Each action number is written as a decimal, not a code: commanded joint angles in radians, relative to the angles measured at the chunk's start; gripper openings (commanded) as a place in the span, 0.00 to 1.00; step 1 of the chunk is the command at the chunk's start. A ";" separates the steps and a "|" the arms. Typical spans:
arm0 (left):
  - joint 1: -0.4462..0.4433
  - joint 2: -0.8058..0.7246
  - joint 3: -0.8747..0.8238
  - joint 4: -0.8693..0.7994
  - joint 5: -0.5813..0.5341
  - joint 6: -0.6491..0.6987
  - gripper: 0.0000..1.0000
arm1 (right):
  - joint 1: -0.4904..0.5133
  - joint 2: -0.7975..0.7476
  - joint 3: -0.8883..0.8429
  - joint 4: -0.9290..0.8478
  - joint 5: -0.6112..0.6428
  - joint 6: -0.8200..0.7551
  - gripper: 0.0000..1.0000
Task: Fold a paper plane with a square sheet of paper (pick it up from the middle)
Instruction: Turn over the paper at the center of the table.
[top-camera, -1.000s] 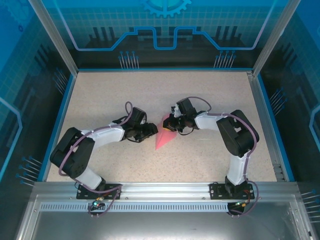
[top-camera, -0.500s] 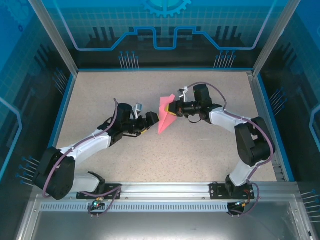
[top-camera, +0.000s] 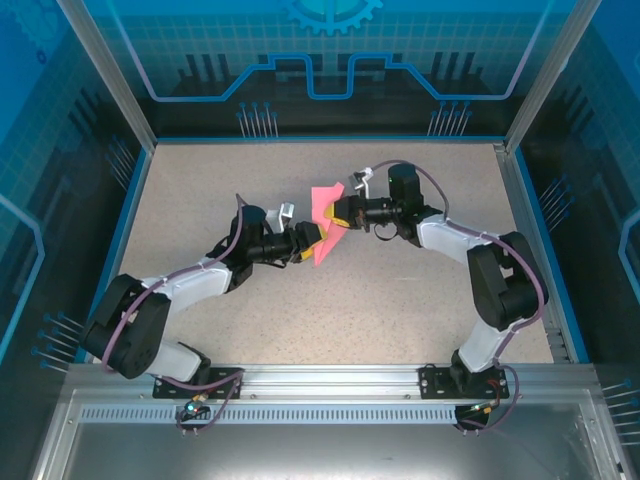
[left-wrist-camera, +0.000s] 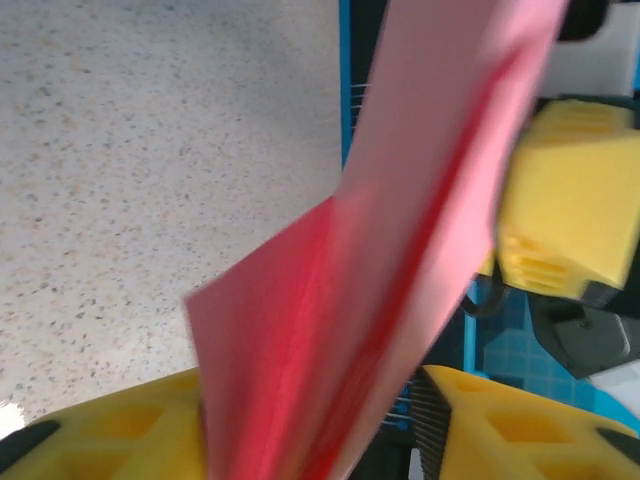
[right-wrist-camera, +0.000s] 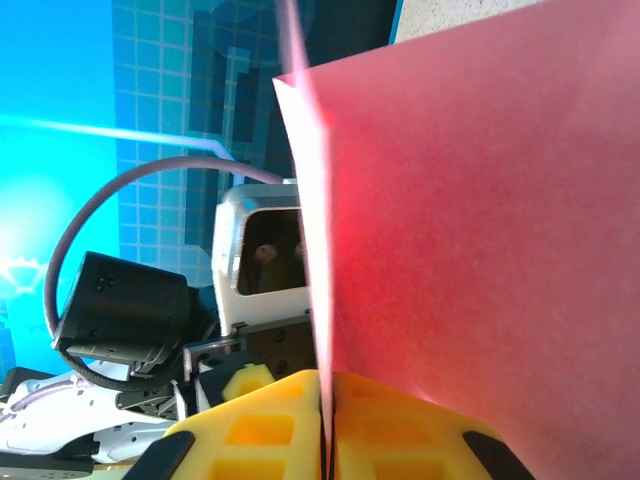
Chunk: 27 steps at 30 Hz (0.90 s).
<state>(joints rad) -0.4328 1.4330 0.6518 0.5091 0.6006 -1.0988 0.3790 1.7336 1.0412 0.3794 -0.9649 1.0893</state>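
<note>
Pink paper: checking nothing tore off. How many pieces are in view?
1: the folded pink paper, above mid-table, pinched by the right hand, with the left hand around its near end. Small scraps could be hidden behind it.

I see the table (top-camera: 330, 320) as a speckled beige top filling the middle of the overhead frame, edged in blue at left, top and right. A slotted metal rail (top-camera: 330, 380) runs along its bottom edge. The left base (top-camera: 195, 383) and right base (top-camera: 470, 380) are bolted to it.
</note>
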 joint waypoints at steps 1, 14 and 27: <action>0.008 -0.009 -0.008 0.088 0.034 -0.010 0.45 | 0.004 0.029 0.027 0.025 -0.038 0.023 0.10; 0.010 -0.031 -0.011 0.013 -0.013 0.050 0.15 | -0.006 0.067 0.029 -0.026 -0.042 -0.002 0.11; -0.011 -0.120 0.188 -0.759 -0.374 0.388 0.02 | -0.051 -0.121 0.063 -0.679 0.416 -0.424 0.64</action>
<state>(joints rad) -0.4343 1.3556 0.7464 0.0753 0.4084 -0.8703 0.3397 1.6825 1.0752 -0.0837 -0.7368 0.8043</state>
